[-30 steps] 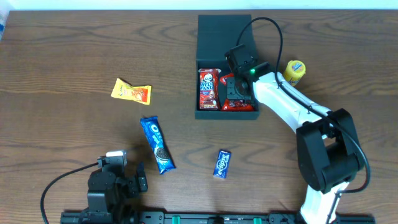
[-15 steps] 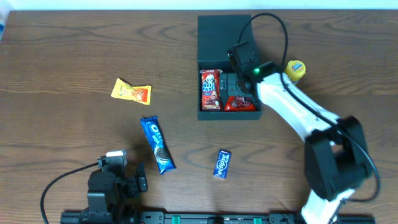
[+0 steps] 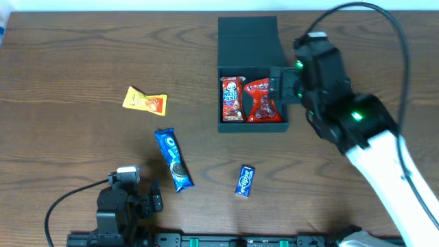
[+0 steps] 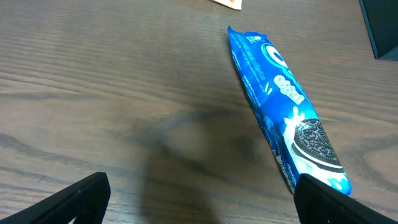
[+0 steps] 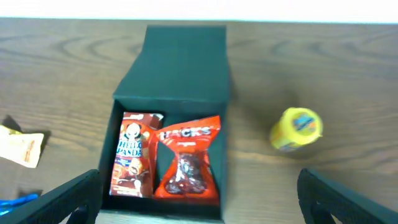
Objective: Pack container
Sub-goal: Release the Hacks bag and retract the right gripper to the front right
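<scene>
Inside, container (image 3: 247, 34) holds two red packets (image 3: 232, 97) side by side; it lies ahead of right gripper (image 5: 200, 202), jaws apart, empty; left gripper (image 4: 199, 200) likewise apart.

Overhead: straight down on the whole table (image 3: 68, 68), container (image 3: 247, 41) above centre. Right wrist: high over the container's near side, tilted down, fairly close; same box as overhead. Left wrist: low, very close to the wood, well away, container's corner at frame edge.
</scene>
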You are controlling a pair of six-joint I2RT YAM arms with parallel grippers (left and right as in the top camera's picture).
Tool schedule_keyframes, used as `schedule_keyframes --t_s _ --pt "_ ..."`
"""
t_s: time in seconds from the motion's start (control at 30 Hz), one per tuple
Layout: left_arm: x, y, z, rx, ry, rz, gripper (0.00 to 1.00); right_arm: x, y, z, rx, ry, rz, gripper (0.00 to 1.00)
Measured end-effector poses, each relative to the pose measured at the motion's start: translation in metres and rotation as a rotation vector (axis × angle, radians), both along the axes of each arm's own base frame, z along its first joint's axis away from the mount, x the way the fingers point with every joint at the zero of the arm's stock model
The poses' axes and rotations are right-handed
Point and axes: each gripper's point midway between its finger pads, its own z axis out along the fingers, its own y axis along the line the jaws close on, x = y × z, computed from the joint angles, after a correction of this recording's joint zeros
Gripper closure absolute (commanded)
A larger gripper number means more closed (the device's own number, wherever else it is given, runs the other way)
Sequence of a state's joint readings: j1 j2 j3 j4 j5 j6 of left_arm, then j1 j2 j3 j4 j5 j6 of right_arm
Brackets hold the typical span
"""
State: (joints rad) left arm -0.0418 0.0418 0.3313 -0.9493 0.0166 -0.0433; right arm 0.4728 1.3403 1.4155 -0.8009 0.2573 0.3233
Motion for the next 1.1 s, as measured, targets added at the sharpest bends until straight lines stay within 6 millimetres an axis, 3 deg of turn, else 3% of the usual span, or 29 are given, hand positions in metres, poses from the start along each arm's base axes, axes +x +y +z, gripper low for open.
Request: schedule_keyframes --t_s 0.1,0.2,0.33,0.53,0.83,1.1 --pt "0.000 0.000 0.000 0.000 0.000 0.000 0.04 -0.018 -0.019 0.020 -0.028 -0.062 -0.027 0.01" --pt "0.000 0.000 0.000 0.000 0.000 0.000 0.05 -0.039 -0.038 0.023 -0.067 -0.095 -0.034 0.01" --pt "0.000 0.000 0.000 0.000 0.000 0.000 0.05 -0.068 -0.062 0.007 -0.113 -0.066 -0.049 0.01" --pt "0.000 0.000 0.000 0.000 0.000 0.000 0.05 -0.113 -0.099 -0.034 -0.155 0.019 -0.093 0.01" --pt "0.000 0.000 0.000 0.000 0.000 0.000 0.05 -0.136 -0.108 -0.077 -0.095 0.119 -0.093 0.01" --pt "0.000 0.000 0.000 0.000 0.000 0.000 0.04 -0.142 -0.107 -0.084 -0.096 0.157 -0.081 0.01"
